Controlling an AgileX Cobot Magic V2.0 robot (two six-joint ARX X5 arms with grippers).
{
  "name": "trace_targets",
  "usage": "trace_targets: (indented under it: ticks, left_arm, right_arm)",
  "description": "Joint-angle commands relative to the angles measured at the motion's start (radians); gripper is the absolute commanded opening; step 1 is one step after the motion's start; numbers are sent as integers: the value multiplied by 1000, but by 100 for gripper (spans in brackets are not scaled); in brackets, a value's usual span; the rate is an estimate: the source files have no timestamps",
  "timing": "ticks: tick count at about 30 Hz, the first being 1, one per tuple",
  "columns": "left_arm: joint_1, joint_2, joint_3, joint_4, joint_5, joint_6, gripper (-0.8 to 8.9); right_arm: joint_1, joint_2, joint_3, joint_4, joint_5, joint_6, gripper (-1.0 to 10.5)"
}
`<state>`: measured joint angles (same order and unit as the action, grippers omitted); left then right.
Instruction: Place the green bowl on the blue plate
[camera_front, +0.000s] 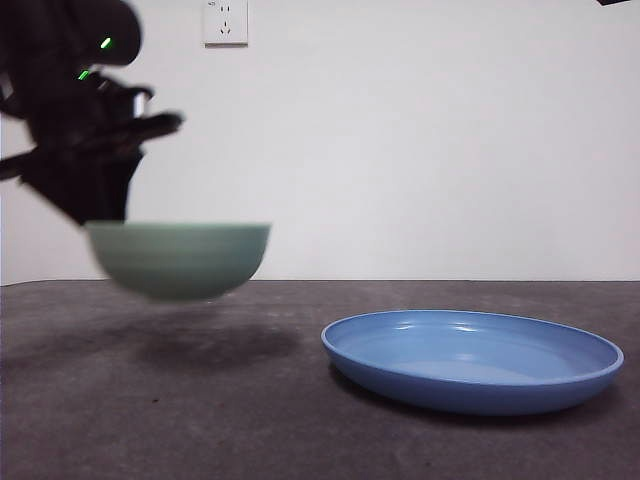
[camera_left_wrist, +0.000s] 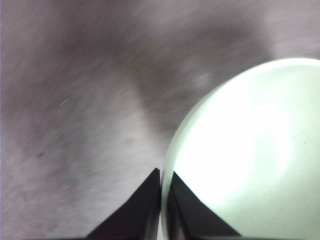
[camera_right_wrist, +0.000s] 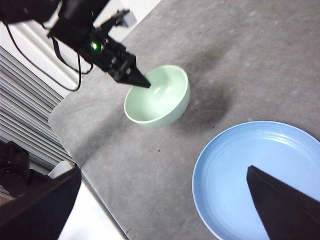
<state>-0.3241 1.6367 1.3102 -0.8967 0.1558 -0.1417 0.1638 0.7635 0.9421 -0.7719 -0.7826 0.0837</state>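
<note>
The green bowl (camera_front: 178, 258) hangs blurred a little above the dark table, left of the blue plate (camera_front: 470, 360), casting a shadow below. My left gripper (camera_front: 100, 215) is shut on the bowl's left rim; in the left wrist view its jaws (camera_left_wrist: 162, 200) pinch the pale rim of the bowl (camera_left_wrist: 250, 160), one jaw inside and one outside. The right wrist view shows the bowl (camera_right_wrist: 157, 97) held by the left gripper (camera_right_wrist: 142, 82), apart from the plate (camera_right_wrist: 250, 175). My right gripper (camera_right_wrist: 165, 210) is open, high above the plate's near side.
A white wall socket (camera_front: 225, 22) sits on the back wall. The grey table's edge (camera_right_wrist: 85, 165) runs close to the bowl's side, with a white strip and slatted wall beyond. A black tip of the waiting arm (camera_front: 615, 2) shows at the top right corner.
</note>
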Motion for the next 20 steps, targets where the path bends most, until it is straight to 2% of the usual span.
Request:
trace_targets:
  ticks: [1,11,20]
  left_arm:
    - [-47,53,100,-50,0,-8,15]
    - [-251,250,332,-89,0,-10,15]
    - [-380,418,481,-75,0,-13,15]
  right_arm:
    - [3,6,21,8,-3,10,621]
    - [3,6,21,8,-3,13,621]
    - [3,6,21,8,-3,13,621]
